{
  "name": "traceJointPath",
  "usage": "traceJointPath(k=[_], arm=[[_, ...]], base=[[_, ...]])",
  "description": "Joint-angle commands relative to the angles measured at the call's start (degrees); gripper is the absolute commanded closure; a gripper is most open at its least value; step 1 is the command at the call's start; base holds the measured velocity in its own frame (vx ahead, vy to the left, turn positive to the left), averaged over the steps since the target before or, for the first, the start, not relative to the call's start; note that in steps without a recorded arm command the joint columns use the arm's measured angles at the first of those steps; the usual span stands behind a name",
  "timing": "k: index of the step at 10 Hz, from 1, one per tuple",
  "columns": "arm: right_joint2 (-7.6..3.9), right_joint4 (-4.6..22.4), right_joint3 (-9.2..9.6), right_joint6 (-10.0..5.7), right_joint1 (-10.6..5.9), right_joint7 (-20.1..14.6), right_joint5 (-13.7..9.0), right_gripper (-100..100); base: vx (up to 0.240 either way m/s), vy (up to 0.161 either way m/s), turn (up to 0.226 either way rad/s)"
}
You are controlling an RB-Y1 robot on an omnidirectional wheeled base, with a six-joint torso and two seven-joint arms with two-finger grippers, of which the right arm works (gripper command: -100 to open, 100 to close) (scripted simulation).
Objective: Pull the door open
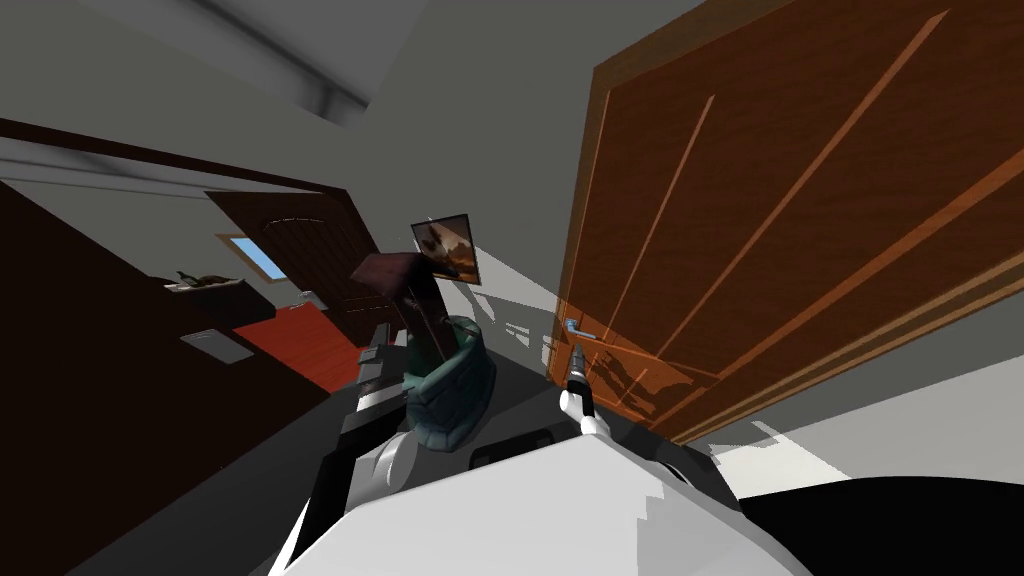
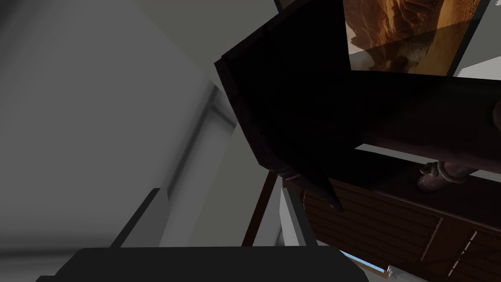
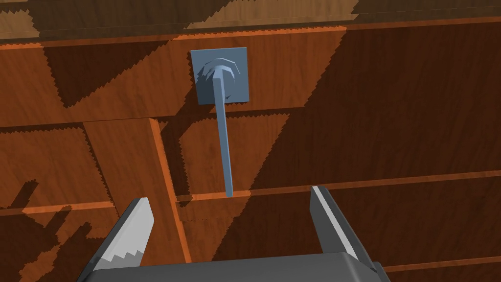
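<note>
reach-in, nothing grabbed yet | right gripper point(image 3: 235, 223) spread wide, empty, squared up just short of the grey lever handle point(image 3: 222, 137) so it can slip round it | wooden door point(image 3: 391, 122) looks unpulled | left gripper point(image 2: 221, 196) open, holding nothing, parked aside

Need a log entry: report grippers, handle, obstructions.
Right gripper open, lined up on door handle, not gripping. Left gripper open, idle beside dark furniture. Nothing in the way.

Thin, light grey blade fingers point(image 3: 137, 230) on a dark box point(image 3: 235, 269).

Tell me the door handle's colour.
The handle is blue-grey, against the reddish-brown door; clearest in the right wrist view.
</note>
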Motion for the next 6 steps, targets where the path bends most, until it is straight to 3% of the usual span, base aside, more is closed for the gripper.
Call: traceJointPath(k=[1,2,4,6], arm=[[0.0,0.0,0.0,0.0,0.0,0.0,0.0,-100],[-1.84,2.09,-1.54,-0.6,-0.15,-1.96,0.77,-100],[-1.84,2.09,-1.54,-0.6,-0.15,-1.96,0.77,-100],[-4.0,4.43,-3.4,-1.18,-0.21,-4.44,1.74,-100]], base=[[0.02,-0.033,0.013],[0.061,0.04,0.199],[0.069,0.026,0.042],[0.078,0.024,0.14]])
